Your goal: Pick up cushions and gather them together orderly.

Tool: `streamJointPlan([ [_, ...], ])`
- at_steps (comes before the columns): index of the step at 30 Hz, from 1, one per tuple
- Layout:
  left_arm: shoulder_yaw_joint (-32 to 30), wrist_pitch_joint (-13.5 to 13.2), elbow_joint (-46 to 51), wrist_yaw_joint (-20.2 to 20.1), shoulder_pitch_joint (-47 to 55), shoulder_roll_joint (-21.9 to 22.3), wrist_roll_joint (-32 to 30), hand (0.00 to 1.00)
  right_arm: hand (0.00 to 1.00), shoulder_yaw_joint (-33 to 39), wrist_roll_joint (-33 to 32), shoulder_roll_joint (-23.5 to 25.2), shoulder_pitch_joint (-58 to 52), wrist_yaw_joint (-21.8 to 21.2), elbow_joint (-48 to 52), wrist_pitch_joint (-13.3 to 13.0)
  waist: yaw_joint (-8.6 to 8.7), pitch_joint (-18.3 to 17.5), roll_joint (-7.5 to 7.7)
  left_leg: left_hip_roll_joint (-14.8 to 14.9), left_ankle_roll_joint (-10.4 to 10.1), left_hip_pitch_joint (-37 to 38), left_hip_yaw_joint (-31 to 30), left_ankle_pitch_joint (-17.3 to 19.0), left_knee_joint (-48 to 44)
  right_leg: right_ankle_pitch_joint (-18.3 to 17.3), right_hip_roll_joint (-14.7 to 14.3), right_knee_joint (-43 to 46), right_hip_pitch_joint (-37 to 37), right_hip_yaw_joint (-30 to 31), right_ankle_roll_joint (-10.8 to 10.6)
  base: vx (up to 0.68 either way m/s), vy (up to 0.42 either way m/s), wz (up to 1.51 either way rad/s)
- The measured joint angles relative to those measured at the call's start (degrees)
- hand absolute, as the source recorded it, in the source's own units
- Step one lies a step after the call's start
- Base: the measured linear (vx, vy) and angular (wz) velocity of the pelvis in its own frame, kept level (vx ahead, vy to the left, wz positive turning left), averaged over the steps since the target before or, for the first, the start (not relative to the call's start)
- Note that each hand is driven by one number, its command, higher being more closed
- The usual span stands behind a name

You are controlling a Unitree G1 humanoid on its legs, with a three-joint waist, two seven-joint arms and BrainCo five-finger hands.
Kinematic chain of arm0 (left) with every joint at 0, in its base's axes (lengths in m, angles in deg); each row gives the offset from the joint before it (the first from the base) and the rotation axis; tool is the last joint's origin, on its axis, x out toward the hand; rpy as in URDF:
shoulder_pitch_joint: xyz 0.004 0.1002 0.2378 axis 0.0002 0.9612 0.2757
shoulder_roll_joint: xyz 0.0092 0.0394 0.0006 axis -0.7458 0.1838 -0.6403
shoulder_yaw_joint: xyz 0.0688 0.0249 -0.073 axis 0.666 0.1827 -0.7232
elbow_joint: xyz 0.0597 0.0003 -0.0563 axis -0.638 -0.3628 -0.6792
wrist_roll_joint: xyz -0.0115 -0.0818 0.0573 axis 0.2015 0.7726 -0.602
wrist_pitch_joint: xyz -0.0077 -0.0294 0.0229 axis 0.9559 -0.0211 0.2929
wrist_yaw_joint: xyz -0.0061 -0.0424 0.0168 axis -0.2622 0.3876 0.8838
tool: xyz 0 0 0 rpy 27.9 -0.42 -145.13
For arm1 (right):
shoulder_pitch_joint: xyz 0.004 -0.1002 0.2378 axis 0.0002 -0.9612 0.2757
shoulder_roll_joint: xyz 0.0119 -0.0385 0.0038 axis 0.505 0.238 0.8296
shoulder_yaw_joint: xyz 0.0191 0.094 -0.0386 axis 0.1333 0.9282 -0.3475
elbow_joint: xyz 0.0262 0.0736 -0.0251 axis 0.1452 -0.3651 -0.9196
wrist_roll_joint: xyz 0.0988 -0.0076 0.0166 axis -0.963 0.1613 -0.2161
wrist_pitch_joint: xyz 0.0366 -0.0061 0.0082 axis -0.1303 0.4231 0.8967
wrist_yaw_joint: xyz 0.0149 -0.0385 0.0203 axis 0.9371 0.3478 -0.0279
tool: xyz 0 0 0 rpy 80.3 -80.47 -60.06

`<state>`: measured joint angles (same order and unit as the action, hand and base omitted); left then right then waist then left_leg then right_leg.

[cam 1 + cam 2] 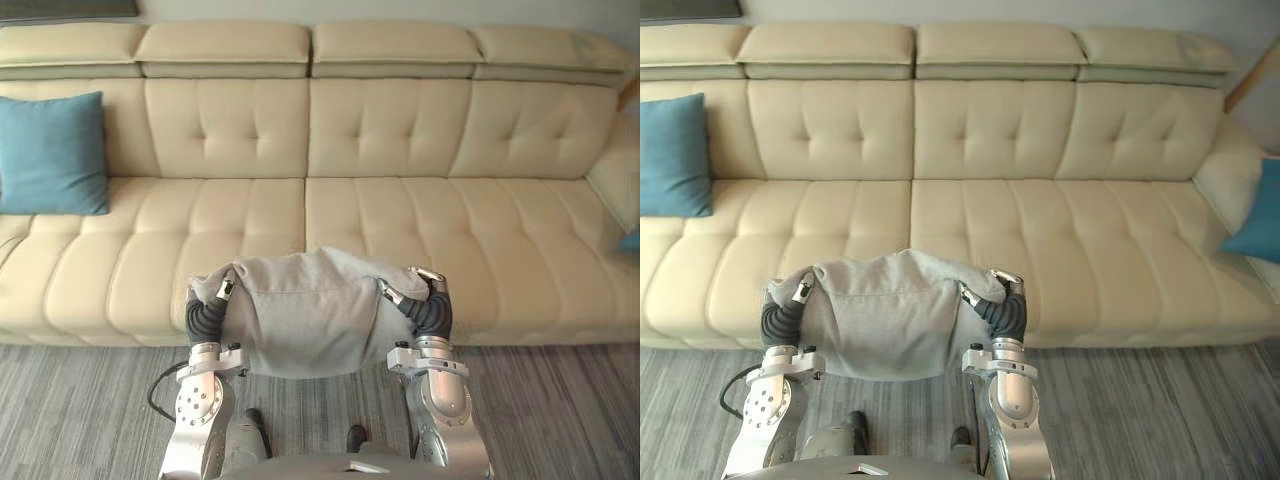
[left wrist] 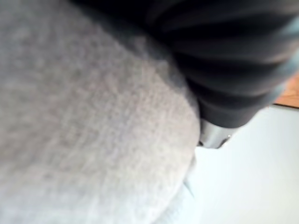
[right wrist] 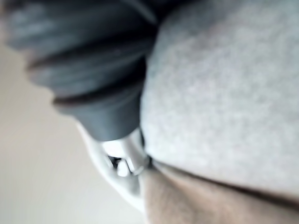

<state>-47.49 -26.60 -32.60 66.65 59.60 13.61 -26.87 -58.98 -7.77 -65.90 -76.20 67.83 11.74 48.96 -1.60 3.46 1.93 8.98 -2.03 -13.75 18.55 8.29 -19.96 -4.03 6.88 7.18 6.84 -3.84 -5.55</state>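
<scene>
Nothing to read here, folks: no lettering, label or number legible on the grey cushion (image 1: 305, 315), the cream sofa (image 1: 400, 210) or the blue cushion (image 1: 50, 155).

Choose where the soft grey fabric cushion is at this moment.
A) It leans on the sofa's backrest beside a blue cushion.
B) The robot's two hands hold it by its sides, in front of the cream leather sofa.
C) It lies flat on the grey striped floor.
B: the soft grey fabric cushion is gripped at its sides by the left hand and the right hand, lifted before the cream leather sofa.
</scene>
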Motion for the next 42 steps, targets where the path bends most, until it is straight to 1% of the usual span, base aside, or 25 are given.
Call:
streamJointPlan([
  [2,-0.2,0.3,-0.1,-0.5,0.0,-0.1,0.0,1.00,1.00,0.6,0.0,-0.1,1.9,-0.3,-3.1,0.0,0.53,-0.1,0.91,-0.4,0.6,0.0,0.2,1.5,-1.3,-1.5,0.7,4.3,1.8,1.1,-0.3,0.13,0.047,-0.36],
  [6,-1.4,1.0,-2.3,-0.5,-0.5,-0.1,0.0,1.00,1.00,0.8,0.3,-0.1,4.5,-0.9,-8.7,0.0,1.65,0.6,1.05,-0.7,2.2,2.5,-0.9,3.6,-3.0,-1.4,1.2,21.3,7.4,1.3,0.2,0.13,0.058,-0.09],
  [7,-1.7,1.0,-2.2,-0.5,-0.6,-0.2,0.0,1.00,1.00,0.8,1.3,0.1,5.7,-0.9,-10.2,0.1,1.78,2.0,1.16,-0.5,2.7,5.5,-1.4,4.8,-1.7,-1.6,1.1,25.6,8.6,1.3,5.1,0.06,0.008,0.05],
  [8,-1.7,1.0,-2.3,-0.4,-0.6,-0.4,-0.1,1.00,1.00,0.8,1.7,0.0,5.8,-1.0,-10.4,0.1,1.88,2.5,0.55,-0.4,2.8,6.2,-1.6,5.1,-1.3,-3.3,0.5,25.0,9.0,1.3,5.0,0.09,-0.019,0.02],
  [9,-2.2,0.8,-2.2,-0.4,-1.3,-0.5,0.0,1.00,1.00,0.8,1.9,0.1,6.5,-1.7,-10.6,0.1,1.83,2.3,0.77,-0.1,2.6,6.7,-2.0,5.6,-0.8,-4.7,-1.3,19.1,9.9,1.3,4.2,0.11,-0.042,0.08],
  [10,-2.3,0.7,-2.3,-0.4,-2.1,-0.8,0.0,1.00,1.00,0.9,1.9,0.2,7.1,-1.9,-10.6,0.0,1.96,2.2,0.97,-0.1,2.5,6.5,-2.4,5.7,-0.6,-4.2,-2.5,14.4,11.0,1.3,3.8,0.16,-0.075,0.26],
  [12,-2.2,0.8,-2.4,-0.5,-2.8,-1.4,-0.1,1.00,1.00,1.6,1.9,-0.3,7.8,-2.2,-10.6,0.0,3.36,2.1,1.71,-2.2,0.8,7.0,-4.4,6.6,0.3,1.2,-3.2,3.2,12.2,1.8,3.1,0.20,-0.130,0.60],
  [13,-2.1,0.8,-2.8,-0.5,-2.8,-1.3,-0.1,1.00,1.00,1.6,1.9,-0.5,7.7,-2.2,-10.6,0.0,4.04,1.8,2.35,-2.9,0.0,7.5,-5.4,7.1,0.1,4.5,-3.2,3.4,11.8,2.6,2.7,0.27,-0.150,0.77],
  [14,-1.4,0.8,-3.7,-0.5,-2.8,-0.9,-0.1,1.00,1.00,1.6,1.9,-1.7,7.7,-2.2,-10.6,0.0,4.35,2.3,0.86,-3.1,-1.0,8.6,-7.4,7.9,0.2,7.3,-3.3,4.6,10.9,3.0,3.0,0.32,-0.132,0.53],
  [16,-0.5,0.8,-3.9,-0.6,-2.9,0.3,0.0,1.00,1.00,1.8,1.8,-3.3,7.5,-2.2,-9.9,0.0,3.66,2.3,-3.09,-0.2,-2.4,8.7,-9.2,8.4,0.2,4.0,-5.1,8.4,11.3,-0.3,4.0,0.38,-0.115,0.38],
  [18,-0.5,0.7,-3.8,-0.6,-3.1,1.8,0.0,1.00,1.00,2.0,1.8,-3.2,6.4,-2.2,-8.6,0.1,3.52,2.1,-3.63,1.4,-3.5,9.1,-10.9,7.7,-0.3,1.8,-5.9,10.3,10.4,-3.2,5.2,0.36,-0.132,0.54],
  [19,-0.4,0.7,-3.7,-0.8,-3.1,2.6,0.0,1.00,1.00,2.0,1.8,-3.2,4.6,-2.2,-5.9,0.1,3.34,2.2,-3.60,2.9,-3.4,8.4,-11.1,7.2,-3.6,0.9,-6.5,10.1,8.3,-5.3,6.1,0.34,-0.149,0.64],
  [21,-0.4,0.7,-3.6,-1.8,-2.7,2.9,0.0,1.00,1.00,2.1,1.7,-3.2,1.4,-2.2,-1.0,0.1,3.13,2.2,-3.69,4.4,-2.6,6.1,-10.8,6.2,-12.4,-1.0,-6.7,10.1,5.1,-7.0,6.3,0.28,-0.113,0.47],
  [23,-0.4,0.7,-2.2,-2.8,-2.3,2.9,0.0,1.00,1.00,2.1,1.7,-3.2,-0.8,-2.2,4.1,0.1,2.37,2.2,-3.27,6.0,-1.3,0.7,-10.1,0.9,-25.4,-3.0,-5.6,8.9,1.2,-7.1,6.5,0.24,-0.018,0.18],
  [24,-0.3,0.6,-2.0,-3.1,-2.3,3.1,0.0,1.00,1.00,2.2,1.7,-3.3,-1.1,-2.2,4.9,-0.1,2.15,2.2,-3.23,6.4,-1.3,-0.3,-9.2,1.6,-27.1,-3.2,-5.2,8.2,0.5,-7.1,6.3,0.20,0.049,0.07],
  [25,-0.2,0.5,-1.9,-3.6,-2.3,3.7,0.0,1.00,1.00,2.7,1.7,-3.2,-1.1,-2.1,5.3,-0.2,2.06,2.1,-3.25,6.7,-1.0,-1.5,-8.5,4.1,-26.9,-3.2,-4.7,7.8,0.1,-7.1,6.3,0.13,0.090,0.00],
  [26,-0.2,0.5,-1.9,-4.1,-2.4,4.0,0.0,1.00,1.00,2.8,1.7,-3.2,-1.0,-2.1,5.4,-0.2,1.77,2.1,-3.27,6.8,-0.3,-2.4,-8.0,6.0,-24.5,-3.2,-4.2,7.5,0.0,-6.8,6.2,0.12,0.143,-0.09],
  [27,-0.2,0.5,-1.9,-4.2,-2.3,4.5,0.0,1.00,1.00,3.1,1.7,-3.1,-1.1,-2.1,5.3,-0.2,1.26,1.9,-3.69,6.3,-0.5,-1.9,-7.6,6.9,-17.3,-2.9,-3.4,7.3,-0.1,-6.4,5.8,0.09,0.191,-0.13],
  [28,0.0,0.5,-1.9,-4.2,-2.4,4.6,0.0,1.00,1.00,3.4,1.7,-3.2,-1.2,-2.1,5.3,-0.2,1.25,1.8,-3.77,5.9,-0.5,-0.7,-7.7,5.6,-12.0,-2.7,-3.2,7.2,0.0,-6.3,5.2,0.08,0.252,-0.27],
  [29,0.3,0.2,-1.9,-4.2,-2.3,4.5,0.0,1.00,1.00,4.1,1.7,-3.1,-1.1,-2.1,4.9,-0.2,0.94,1.2,-4.71,5.3,-3.0,1.4,-8.2,2.2,-3.7,-2.7,-3.7,6.3,-0.1,-5.4,3.5,0.09,0.270,-0.27],
  [30,0.3,0.3,-2.2,-4.2,-2.3,3.6,0.0,1.00,1.00,4.0,1.7,-2.3,-0.8,-2.2,3.1,0.0,0.97,0.6,-3.25,3.9,-3.7,2.5,-7.7,1.7,-1.1,-1.9,-3.1,4.8,-0.2,-4.1,2.3,0.10,0.262,-0.29],
  [31,0.4,0.3,-2.2,-4.3,-1.6,2.6,0.0,1.00,1.00,4.1,1.8,-0.7,-1.1,-2.3,1.3,0.0,1.55,-0.6,-1.25,1.6,-3.0,3.6,-6.4,0.3,2.1,-0.1,-1.5,1.8,-0.5,-2.7,1.7,0.11,0.254,-0.24],
  [32,0.4,0.3,-2.2,-4.3,-1.4,2.2,0.0,1.00,1.00,4.2,1.8,0.3,-0.9,-2.6,0.0,0.0,1.66,-1.0,-0.42,0.5,-2.7,4.4,-5.4,0.1,3.2,1.6,-0.7,-0.7,-1.3,-1.6,1.4,0.08,0.204,-0.21],
  [36,0.4,0.3,-2.3,-4.2,-1.4,0.8,0.0,1.00,1.00,4.2,2.3,0.4,1.1,-2.8,-3.3,0.1,1.94,-1.3,0.00,-1.0,-2.2,6.1,-3.4,-0.2,5.4,4.8,-0.1,-4.0,-2.0,2.0,1.3,0.00,0.127,-0.28],
  [42,0.1,0.3,-6.0,-1.4,-6.2,-0.3,-0.1,1.00,1.00,4.0,4.6,-1.5,10.9,-1.7,-8.8,0.5,2.35,-1.6,0.41,-1.5,-2.0,7.1,-1.3,-1.3,8.0,5.6,-0.4,-5.6,-0.5,5.6,1.1,-0.07,-0.017,-0.26],
])
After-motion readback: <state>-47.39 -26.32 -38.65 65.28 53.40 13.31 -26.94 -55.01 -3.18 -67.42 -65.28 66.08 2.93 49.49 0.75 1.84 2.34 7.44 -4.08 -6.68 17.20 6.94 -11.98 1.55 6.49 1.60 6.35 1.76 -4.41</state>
